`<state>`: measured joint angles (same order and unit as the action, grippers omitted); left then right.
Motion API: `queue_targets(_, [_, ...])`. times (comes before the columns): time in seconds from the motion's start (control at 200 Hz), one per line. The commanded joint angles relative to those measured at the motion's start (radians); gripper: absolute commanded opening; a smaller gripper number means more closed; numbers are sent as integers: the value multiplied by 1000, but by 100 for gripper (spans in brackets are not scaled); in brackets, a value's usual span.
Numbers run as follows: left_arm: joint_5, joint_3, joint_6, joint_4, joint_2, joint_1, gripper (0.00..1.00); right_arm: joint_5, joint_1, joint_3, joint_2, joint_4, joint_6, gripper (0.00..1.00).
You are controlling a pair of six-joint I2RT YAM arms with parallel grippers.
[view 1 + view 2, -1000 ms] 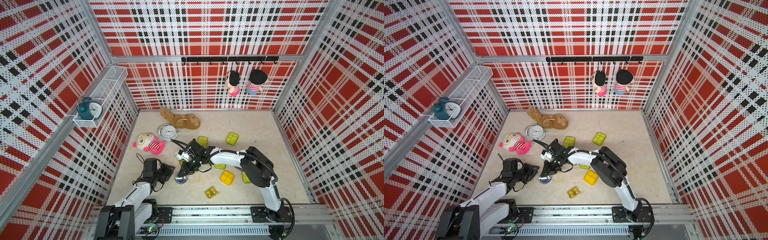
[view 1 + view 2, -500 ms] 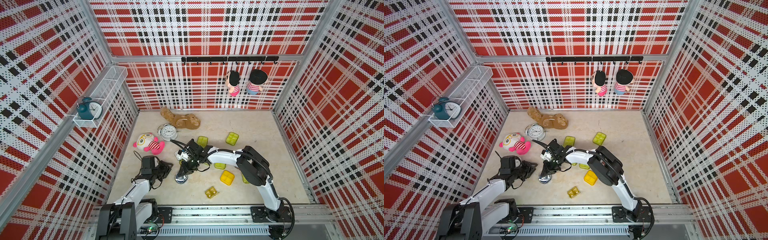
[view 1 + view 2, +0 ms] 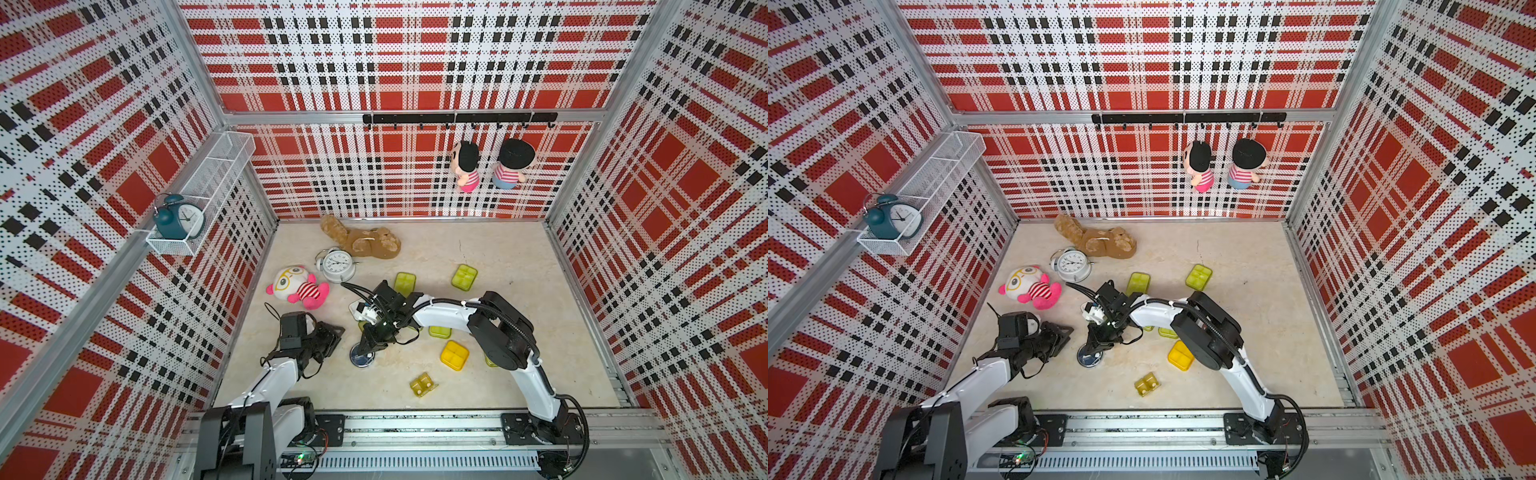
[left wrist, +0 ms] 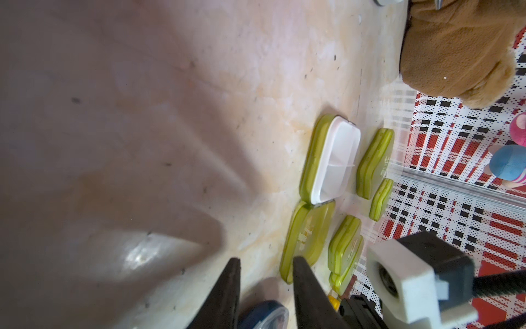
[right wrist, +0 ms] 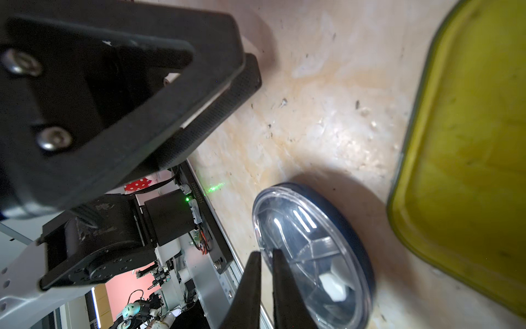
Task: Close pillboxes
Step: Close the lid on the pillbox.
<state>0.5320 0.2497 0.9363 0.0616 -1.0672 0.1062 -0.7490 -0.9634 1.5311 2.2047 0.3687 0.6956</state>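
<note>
A round navy pillbox [image 3: 360,357] [image 3: 1090,358] with a clear lid lies on the floor in both top views. My right gripper [image 5: 266,253] is shut to a thin slit, tips down at that box's rim [image 5: 310,256]. My left gripper [image 4: 266,260] is open and empty just left of it, the navy box [image 4: 264,314] low between its fingers. An open lime pillbox shows its white tray [image 4: 333,162] with its lid [image 4: 307,239] flat beside it. Closed lime pillboxes [image 3: 405,282] [image 3: 464,277], an orange-yellow one [image 3: 455,355] and a small amber one [image 3: 423,384] lie around.
A white alarm clock [image 3: 338,264], a pink-and-white plush [image 3: 297,286] and a brown plush [image 3: 365,241] lie at the back left of the floor. My right arm [image 3: 498,332] spans the middle over more lime boxes. The metal rail [image 3: 415,424] borders the front.
My left gripper has edged a little farther from the front rail and opened a touch. My right arm's elbow swung slightly left; its tips stay at the navy box.
</note>
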Motion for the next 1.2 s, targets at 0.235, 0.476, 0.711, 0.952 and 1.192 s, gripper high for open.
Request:
queue_targets(0.235, [23, 18, -22, 4, -4, 12, 36, 11, 5, -25, 38, -7, -11, 13])
queue_targets(0.476, [24, 19, -24, 3, -9, 16, 36, 17, 8, -54, 43, -20, -9, 13])
queue_targets(0.711, [22, 19, -22, 3, -8, 19, 36, 25, 14, -71, 44, -14, -21, 13])
queue_targets(0.952, [16, 17, -21, 3, -7, 23, 36, 24, 15, -69, 40, -2, -36, 13])
queue_targets(1.192, [58, 27, -17, -64, -15, 27, 42, 50, 17, -22, -19, 16, -57, 19])
